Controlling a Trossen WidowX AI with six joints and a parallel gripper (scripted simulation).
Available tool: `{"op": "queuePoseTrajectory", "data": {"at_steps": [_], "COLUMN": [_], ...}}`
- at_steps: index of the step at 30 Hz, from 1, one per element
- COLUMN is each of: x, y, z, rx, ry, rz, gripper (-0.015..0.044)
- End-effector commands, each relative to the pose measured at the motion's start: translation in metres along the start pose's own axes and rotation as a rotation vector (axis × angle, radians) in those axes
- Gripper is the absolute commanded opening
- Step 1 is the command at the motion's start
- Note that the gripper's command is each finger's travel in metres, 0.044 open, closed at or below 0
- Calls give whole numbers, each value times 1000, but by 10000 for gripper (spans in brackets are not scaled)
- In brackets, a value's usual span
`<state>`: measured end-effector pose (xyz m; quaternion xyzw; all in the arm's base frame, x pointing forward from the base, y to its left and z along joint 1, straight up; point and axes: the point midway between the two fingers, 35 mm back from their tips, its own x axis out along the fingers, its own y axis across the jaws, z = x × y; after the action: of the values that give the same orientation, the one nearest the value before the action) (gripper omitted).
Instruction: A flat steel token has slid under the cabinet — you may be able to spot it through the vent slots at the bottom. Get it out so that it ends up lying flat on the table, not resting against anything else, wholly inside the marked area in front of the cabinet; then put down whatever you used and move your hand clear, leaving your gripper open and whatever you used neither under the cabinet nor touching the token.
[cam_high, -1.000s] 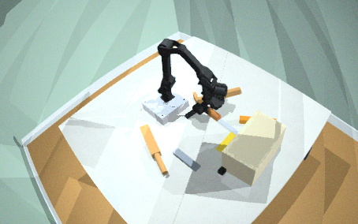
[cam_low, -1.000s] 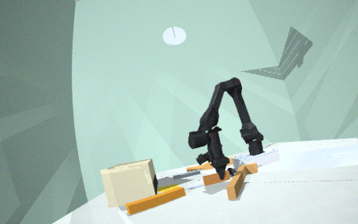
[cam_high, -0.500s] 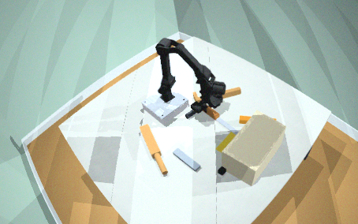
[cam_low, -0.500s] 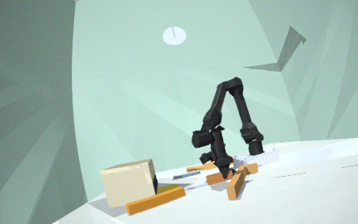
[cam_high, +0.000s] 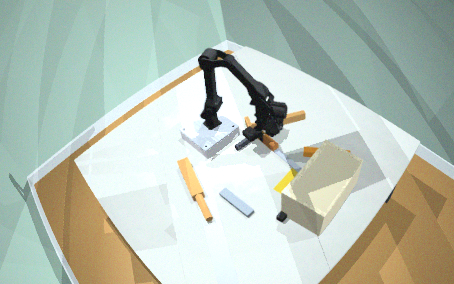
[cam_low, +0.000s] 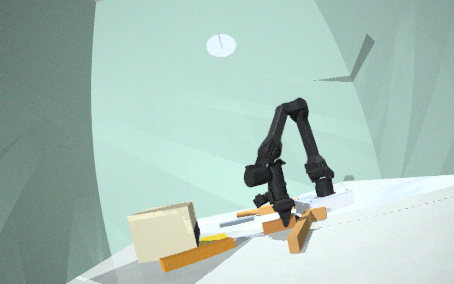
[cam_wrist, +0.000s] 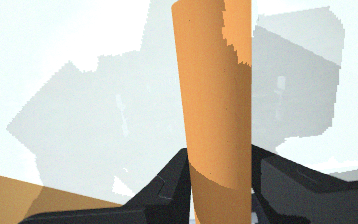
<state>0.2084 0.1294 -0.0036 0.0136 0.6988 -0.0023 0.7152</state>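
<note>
My gripper (cam_high: 266, 136) (cam_low: 286, 221) (cam_wrist: 214, 152) is shut on the orange round handle (cam_high: 271, 143) (cam_low: 272, 227) (cam_wrist: 215, 100) of a tool, low over the table. The tool's thin grey blade (cam_high: 286, 158) points toward the cabinet, its far end near the yellow patch. The beige cabinet (cam_high: 305, 212) (cam_low: 162, 232) stands ahead of the gripper. The yellow patch (cam_high: 284, 183) (cam_low: 214, 237), apparently the marked area, lies at the cabinet's near side, partly hidden by it in the top view. I cannot make out the steel token or the vent slots.
An orange bar (cam_high: 310, 151) (cam_low: 197, 255) lies beside the cabinet. An angled orange piece (cam_high: 295, 117) (cam_low: 299, 237) lies behind the gripper. An orange paddle (cam_high: 190, 177), a flat grey bar (cam_high: 236, 202) and a small black block (cam_high: 282, 216) lie elsewhere on the table.
</note>
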Motion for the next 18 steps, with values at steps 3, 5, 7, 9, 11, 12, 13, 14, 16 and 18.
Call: {"op": "queuePoseTrajectory", "data": {"at_steps": [3, 5, 7, 9, 11, 12, 13, 14, 16, 18], "x": [-1, -1, -1, -2, -2, -2, -2, -2, -2, -2], "y": [6, 8, 10, 12, 14, 15, 16, 17, 19, 21], "z": [0, -1, -1, -2, -2, -2, -2, -3, -3, -4], "rx": [16, 18, 20, 23, 25, 27, 27, 28, 31, 34], "ry": [0, 0, 0, 0, 1, 1, 1, 1, 1, 1], "rz": [0, 1, 1, 1, 1, 1, 1, 1, 1, 2], "gripper": [0, 0, 0, 0, 0, 0, 0, 0, 0, 0]}}
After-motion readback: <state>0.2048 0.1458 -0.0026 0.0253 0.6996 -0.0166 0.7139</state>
